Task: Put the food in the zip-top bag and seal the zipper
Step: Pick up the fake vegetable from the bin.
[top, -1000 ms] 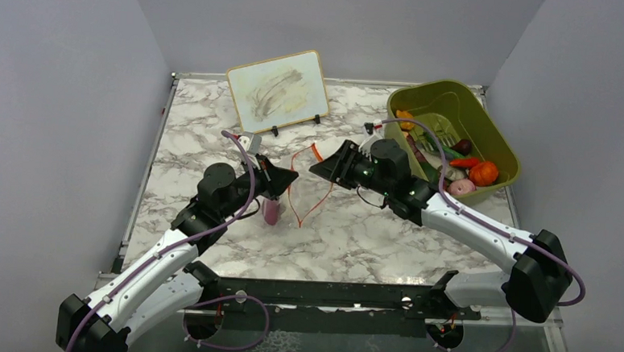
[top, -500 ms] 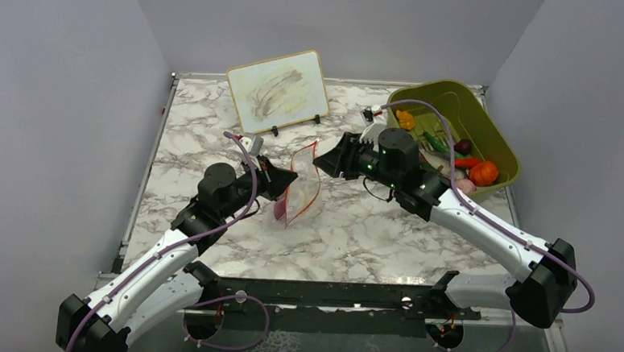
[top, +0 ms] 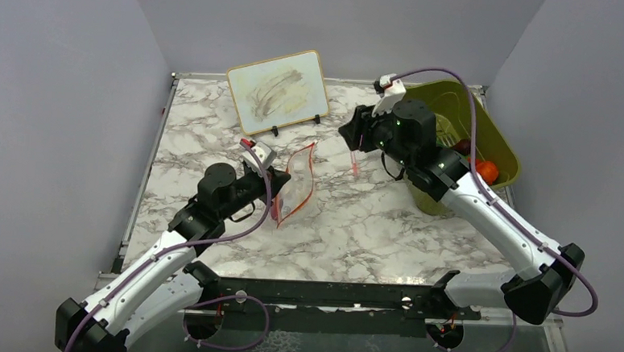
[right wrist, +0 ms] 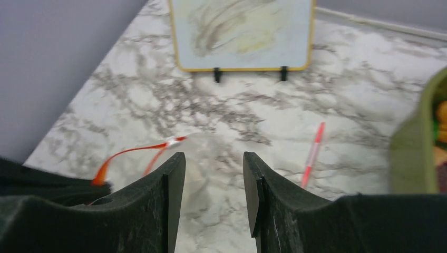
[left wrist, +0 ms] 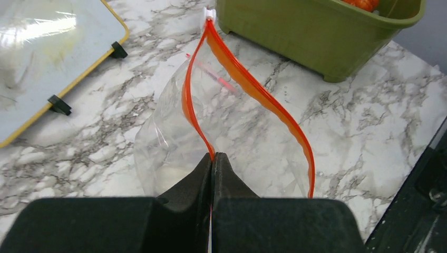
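Marble table (top: 370, 227), left pincer (left wrist: 212, 158) clamping zipper (left wrist: 262, 96), zip-top bag (top: 296, 183) mouth stretching toward bin (left wrist: 316, 31), right pincer (right wrist: 213, 158) parted, empty.

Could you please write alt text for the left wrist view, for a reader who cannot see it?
The left tool is shut on the red-orange zipper of the clear zip-top bag, whose mouth gapes open. Behind lie the marble table, an olive-green bin and a whiteboard.

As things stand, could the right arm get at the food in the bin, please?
Probably yes. The right gripper is open and empty, beside the bin, which has no lid, and the food lies uncovered. Its forearm crosses over the bin, so it would need to swing round first.
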You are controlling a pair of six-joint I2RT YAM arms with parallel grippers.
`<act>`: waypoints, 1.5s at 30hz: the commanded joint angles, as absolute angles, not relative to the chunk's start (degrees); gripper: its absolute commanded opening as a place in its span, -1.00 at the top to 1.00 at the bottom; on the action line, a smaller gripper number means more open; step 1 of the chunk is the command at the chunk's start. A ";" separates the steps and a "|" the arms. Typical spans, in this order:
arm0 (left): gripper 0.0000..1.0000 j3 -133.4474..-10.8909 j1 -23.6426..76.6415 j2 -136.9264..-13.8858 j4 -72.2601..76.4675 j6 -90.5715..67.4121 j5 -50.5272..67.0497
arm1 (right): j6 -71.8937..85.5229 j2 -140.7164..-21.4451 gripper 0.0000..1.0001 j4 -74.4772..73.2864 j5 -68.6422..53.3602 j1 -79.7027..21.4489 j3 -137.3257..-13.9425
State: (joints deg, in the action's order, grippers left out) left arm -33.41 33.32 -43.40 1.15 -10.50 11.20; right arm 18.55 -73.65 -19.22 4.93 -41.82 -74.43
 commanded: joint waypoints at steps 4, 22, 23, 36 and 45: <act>1.00 -32.16 33.14 -38.82 1.03 0.57 11.90 | 8.47 -78.51 0.10 -25.28 9.74 -29.62 -78.54; 1.00 -28.39 33.39 -34.78 2.89 0.96 10.85 | 13.83 -90.58 -0.05 -39.05 22.93 -10.43 -83.85; 1.00 -28.39 33.40 -34.65 2.82 1.03 10.65 | 14.36 -90.80 -0.09 -40.08 22.34 -9.65 -83.65; 1.00 -28.21 33.74 -35.51 3.99 -0.06 10.99 | 18.16 -94.49 -0.33 -46.09 25.25 -4.13 -79.13; 1.00 -28.21 34.23 -36.28 4.13 -0.35 10.87 | 19.20 -97.67 -0.49 -45.22 26.82 -1.04 -78.99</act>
State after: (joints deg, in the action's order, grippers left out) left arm -28.58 33.69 -36.07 1.93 0.12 11.11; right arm 17.96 -96.47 -46.09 24.58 -2.44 -79.20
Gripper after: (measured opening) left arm 0.015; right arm 0.732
